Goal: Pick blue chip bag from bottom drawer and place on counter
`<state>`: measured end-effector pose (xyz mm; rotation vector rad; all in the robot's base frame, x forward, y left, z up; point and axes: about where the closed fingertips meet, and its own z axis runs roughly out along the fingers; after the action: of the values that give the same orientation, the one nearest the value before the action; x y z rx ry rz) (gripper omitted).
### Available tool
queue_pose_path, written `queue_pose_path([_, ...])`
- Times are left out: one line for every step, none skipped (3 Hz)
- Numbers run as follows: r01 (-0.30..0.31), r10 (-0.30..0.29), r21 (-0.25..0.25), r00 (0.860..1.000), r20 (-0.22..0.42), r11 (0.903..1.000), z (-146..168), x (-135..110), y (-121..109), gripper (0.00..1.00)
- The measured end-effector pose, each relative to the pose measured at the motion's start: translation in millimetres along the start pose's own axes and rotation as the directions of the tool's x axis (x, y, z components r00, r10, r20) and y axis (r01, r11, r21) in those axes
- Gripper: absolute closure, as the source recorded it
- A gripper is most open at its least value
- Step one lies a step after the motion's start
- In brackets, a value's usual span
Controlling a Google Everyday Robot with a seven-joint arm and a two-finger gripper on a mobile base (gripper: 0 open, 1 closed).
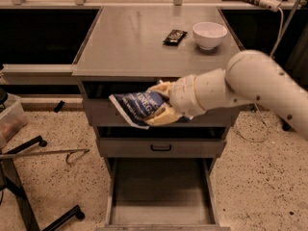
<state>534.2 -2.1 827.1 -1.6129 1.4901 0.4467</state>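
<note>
The blue chip bag [136, 107], dark blue with white lettering, hangs in the air in front of the upper drawer fronts, just below the counter's front edge. My gripper [161, 105] is shut on its right end, cream fingers above and below it. The white arm reaches in from the right. The bottom drawer [161, 196] is pulled open below, its grey floor bare. The counter [130, 40] is the grey metal top of the cabinet, directly above and behind the bag.
A white bowl [209, 34] and a small black snack packet [174, 36] sit at the counter's back right. A black-handled drawer [161, 147] is closed below the bag. A metal stand [29, 177] and a clear bin [9, 119] are on the floor at left.
</note>
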Motion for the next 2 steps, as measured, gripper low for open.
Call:
queue_pose_path([0.139, -0.141, 0.039, 0.989, 0.044, 0.9895, -34, -75, -44, 1.0])
queue_pose_path([0.257, -0.266, 0.108, 0.961, 0.071, 0.9602, -31, -135, -88, 1.0])
